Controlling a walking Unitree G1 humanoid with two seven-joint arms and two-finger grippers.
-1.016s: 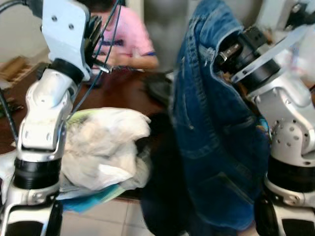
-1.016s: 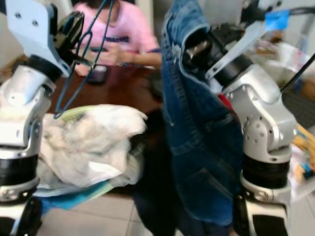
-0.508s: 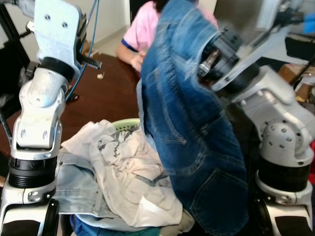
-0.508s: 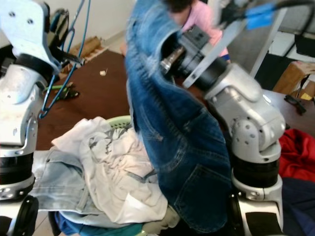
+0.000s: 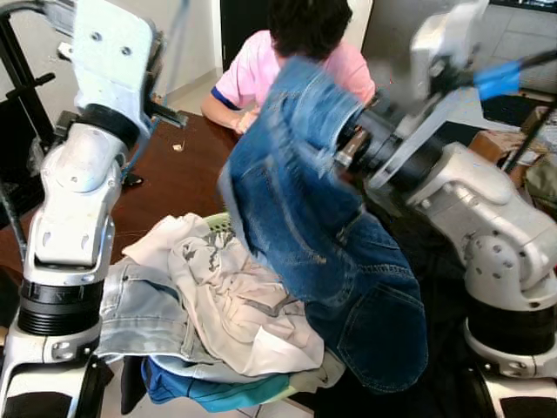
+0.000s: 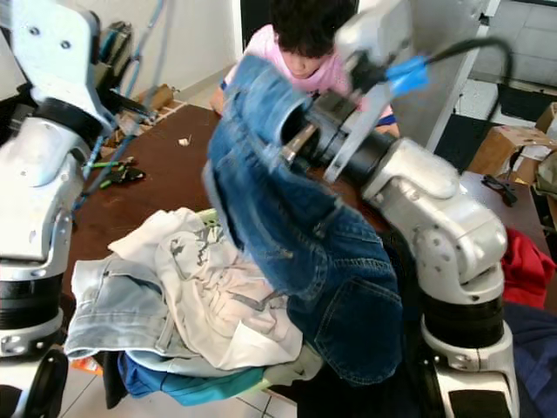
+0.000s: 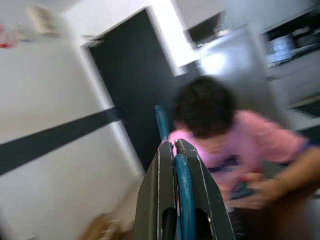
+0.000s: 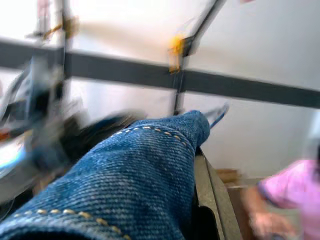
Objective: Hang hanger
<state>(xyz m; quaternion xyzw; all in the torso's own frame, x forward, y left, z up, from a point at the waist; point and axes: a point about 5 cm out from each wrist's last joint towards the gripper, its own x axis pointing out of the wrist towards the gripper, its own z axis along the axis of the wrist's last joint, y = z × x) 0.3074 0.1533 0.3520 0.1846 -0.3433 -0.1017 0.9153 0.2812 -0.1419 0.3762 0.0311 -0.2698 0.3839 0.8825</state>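
Hanger and jeans both held aloft above the laundry pile; each needs a different grip.

The left claw [image 7: 175,150] is closed on the thin blue hanger [image 7: 184,195], raised high at the robot's left; it appears rigid, light and smooth, so it is likely to pivot unless pinched near the hook or neck. The right claw is closed on the denim jeans [image 5: 322,261]; the jeans drape over it above the basket [image 5: 218,221] of clothes [image 5: 226,296] on the counter [image 5: 174,178]. The denim looks heavy and limp; support it at the waistband. A person [image 5: 296,61] sits behind the counter.
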